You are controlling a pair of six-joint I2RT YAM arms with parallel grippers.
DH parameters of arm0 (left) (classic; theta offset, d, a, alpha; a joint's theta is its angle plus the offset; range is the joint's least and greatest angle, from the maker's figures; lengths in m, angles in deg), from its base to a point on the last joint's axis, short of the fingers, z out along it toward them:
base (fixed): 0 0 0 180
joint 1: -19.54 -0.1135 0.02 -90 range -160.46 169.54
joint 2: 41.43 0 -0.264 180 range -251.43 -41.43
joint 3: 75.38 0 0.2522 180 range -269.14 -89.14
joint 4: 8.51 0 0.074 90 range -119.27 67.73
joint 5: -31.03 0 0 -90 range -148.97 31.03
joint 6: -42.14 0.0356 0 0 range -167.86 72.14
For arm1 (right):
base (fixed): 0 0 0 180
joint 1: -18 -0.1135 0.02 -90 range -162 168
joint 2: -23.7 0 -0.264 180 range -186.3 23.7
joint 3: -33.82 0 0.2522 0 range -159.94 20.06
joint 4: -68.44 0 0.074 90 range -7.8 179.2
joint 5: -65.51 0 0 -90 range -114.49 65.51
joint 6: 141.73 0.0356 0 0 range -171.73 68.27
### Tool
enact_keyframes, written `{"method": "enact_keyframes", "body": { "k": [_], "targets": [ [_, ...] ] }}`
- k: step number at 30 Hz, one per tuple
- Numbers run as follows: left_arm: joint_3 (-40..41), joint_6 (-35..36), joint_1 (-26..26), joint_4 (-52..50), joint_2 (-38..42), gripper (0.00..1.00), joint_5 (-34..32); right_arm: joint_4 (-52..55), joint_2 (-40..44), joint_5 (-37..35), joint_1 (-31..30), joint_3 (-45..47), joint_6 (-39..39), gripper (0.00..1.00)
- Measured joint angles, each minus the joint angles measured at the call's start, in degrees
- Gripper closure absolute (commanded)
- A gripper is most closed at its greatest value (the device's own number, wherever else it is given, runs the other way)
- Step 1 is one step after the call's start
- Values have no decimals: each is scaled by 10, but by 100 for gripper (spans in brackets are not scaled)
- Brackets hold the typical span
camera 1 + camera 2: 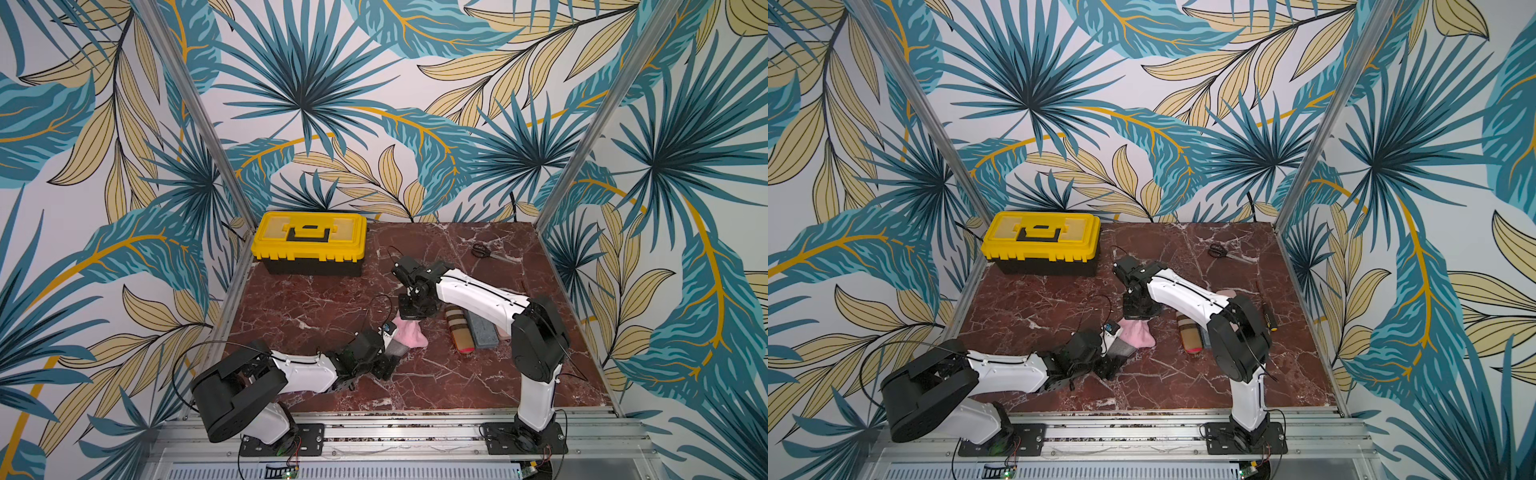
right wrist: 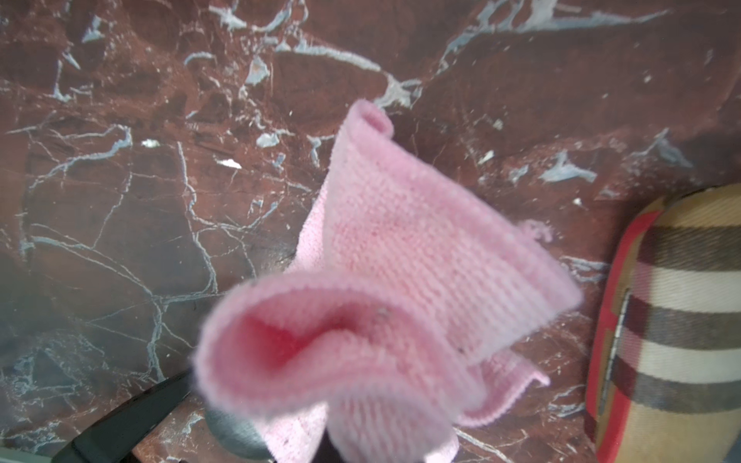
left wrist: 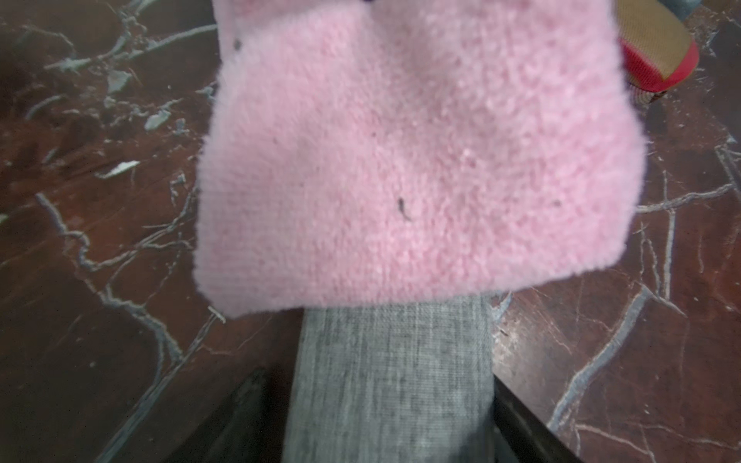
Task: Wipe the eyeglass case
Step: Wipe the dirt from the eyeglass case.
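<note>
Right gripper [image 1: 411, 316]: jaws closed on a bunched fold of the pink cloth [image 2: 401, 260], pointing down; the loose part of the cloth fans out below it. Left gripper [image 3: 377, 385]: low over the table, fingers on both sides of the grey eyeglass case [image 3: 393, 348], closing on its near end. The case is covered in heathered grey woven fabric with a fine vertical grain, and its sides are straight. Its far end is hidden under the cloth, which lies draped over it; a few dark lint specks show on the pink pile. In both top views the case sits front-centre on the red marble tabletop [image 1: 324, 299], sticking out of the left gripper toward the right one. Just beside it, toward the right arm, a plaid eyeglass case [image 1: 459, 332] with a red rim lies apart from the cloth. A blue-grey case [image 1: 482, 334] is next to that, partly under the right forearm. In a top view a black screwdriver [image 1: 1268, 320] shows beyond them, near the right rail. A yellow toolbox [image 1: 309, 241] fills the back-left corner, close against the left frame rail. Scissors [image 1: 482, 250] lie at back right. There is open marble between the toolbox and the grippers, and along the front edge between the two arm bases.
</note>
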Motion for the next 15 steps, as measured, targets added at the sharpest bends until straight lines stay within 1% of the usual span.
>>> {"method": "enact_keyframes", "body": {
  "k": [5, 8, 13, 15],
  "targets": [
    [1, 5, 0, -1, 1, 37, 7, -19, 0, 15, -10, 44, 13, 100],
    [1, 9, 0, 0, 1, 38, 13, -25, 0, 11, 1, 55, 10, 100],
    [10, -6, 0, 2, 10, 40, 18, 14, -2, -63, 35, 44, -7, 100],
    [21, -15, 2, 3, 22, 42, 17, 23, 1, -70, 35, 39, -10, 100]
  ]
}}
